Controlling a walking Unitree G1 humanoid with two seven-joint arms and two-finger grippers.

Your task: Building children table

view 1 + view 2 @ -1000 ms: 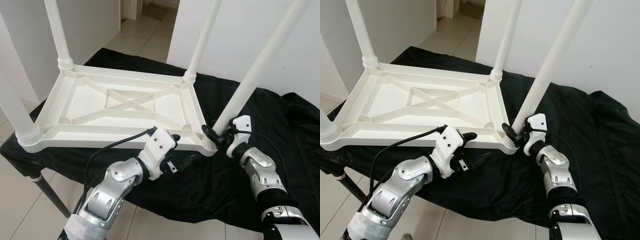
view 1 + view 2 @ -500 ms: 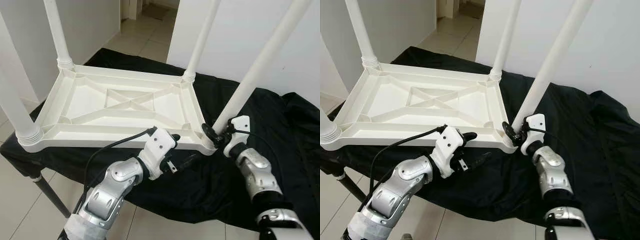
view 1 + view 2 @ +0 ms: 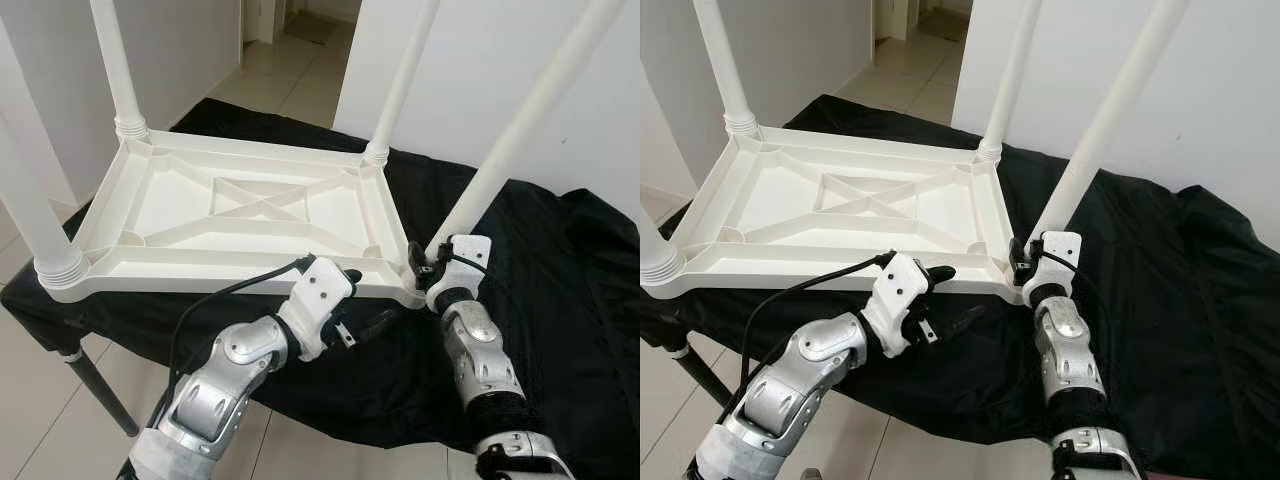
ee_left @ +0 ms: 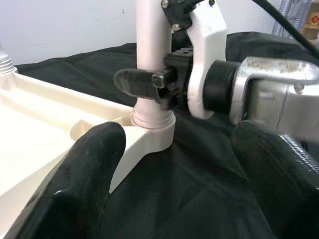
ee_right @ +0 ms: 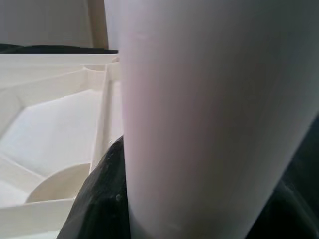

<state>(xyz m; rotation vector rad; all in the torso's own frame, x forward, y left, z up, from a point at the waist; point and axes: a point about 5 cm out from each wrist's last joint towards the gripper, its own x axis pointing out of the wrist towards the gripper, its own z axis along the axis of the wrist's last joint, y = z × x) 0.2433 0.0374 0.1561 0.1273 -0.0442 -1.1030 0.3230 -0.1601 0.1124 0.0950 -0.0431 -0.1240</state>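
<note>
Your white children's table [image 3: 240,215] lies upside down on a black cloth [image 3: 560,270], its ribbed underside facing up and its four legs pointing upward. Take the near right leg [image 3: 510,150] as your landmark — it stands in the corner socket closest to your right arm.

Your right pincer [image 3: 424,262] is at the very foot of that leg, just above the socket collar. The left wrist view shows one black finger [image 4: 137,82] lying across the front of the tube, and the right wrist view shows the leg [image 5: 209,114] pressed close between the fingers — the pincer is closed around it.

Your left pincer [image 3: 362,318] hangs in front of the same corner, a little below the rim of the top and apart from the leg. Its two fingers are spread wide and hold nothing; in its own wrist view the leg and the right pincer stand between the two pads [image 4: 79,184].

Beyond the landmark leg, the far right leg [image 3: 400,85] rises near a white wall [image 3: 480,60]. The cloth is rumpled around your right forearm.
</note>
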